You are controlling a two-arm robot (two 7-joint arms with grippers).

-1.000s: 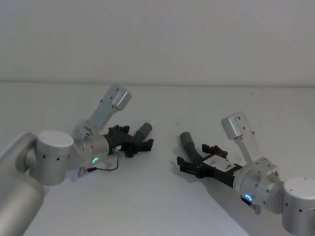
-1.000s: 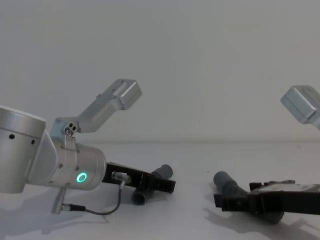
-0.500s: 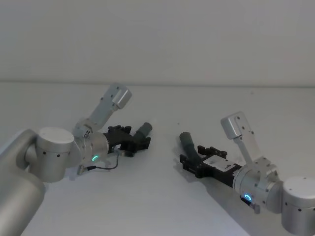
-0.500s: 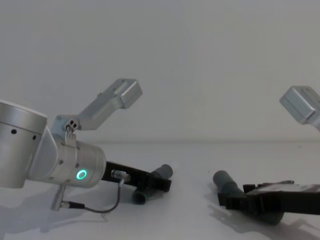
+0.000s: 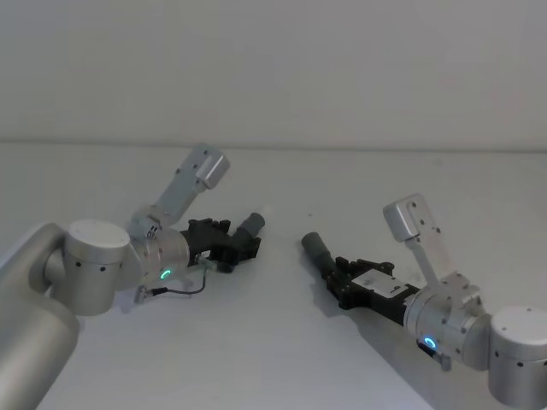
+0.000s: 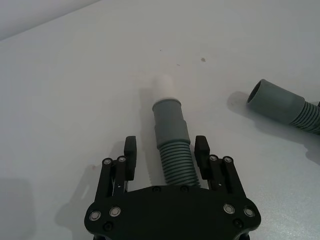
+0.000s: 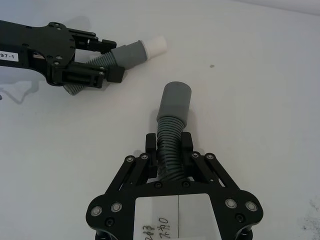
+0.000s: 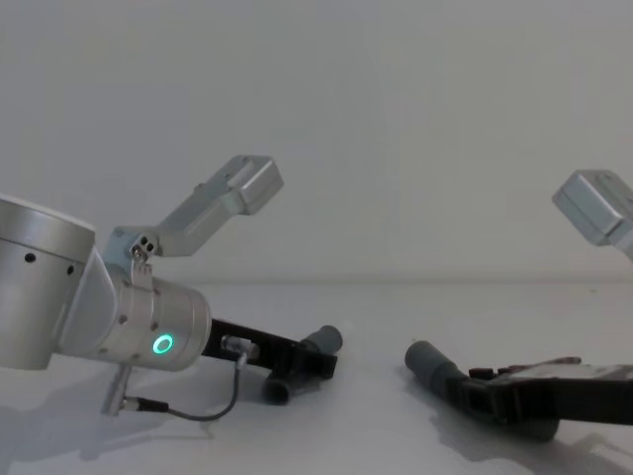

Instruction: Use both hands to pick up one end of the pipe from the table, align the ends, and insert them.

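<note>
White table [image 5: 273, 350], left hose [image 5: 250, 226], right hose [image 5: 316, 248], lying apart

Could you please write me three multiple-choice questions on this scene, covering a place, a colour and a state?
1. The right gripper grips the right hose piece on: A the smooth cuff; B the ribbed part; C a white cap.
2. The tip of the left hose piece, lying between the fingers of the left gripper, is: A red; B white; C black.
3. The two hose pieces are: A joined; B touching; C apart.
Answers: 1 B, the fingers clamp its ribs; 2 B, both wrist views show it white; 3 C, bare table lies between them.
</note>
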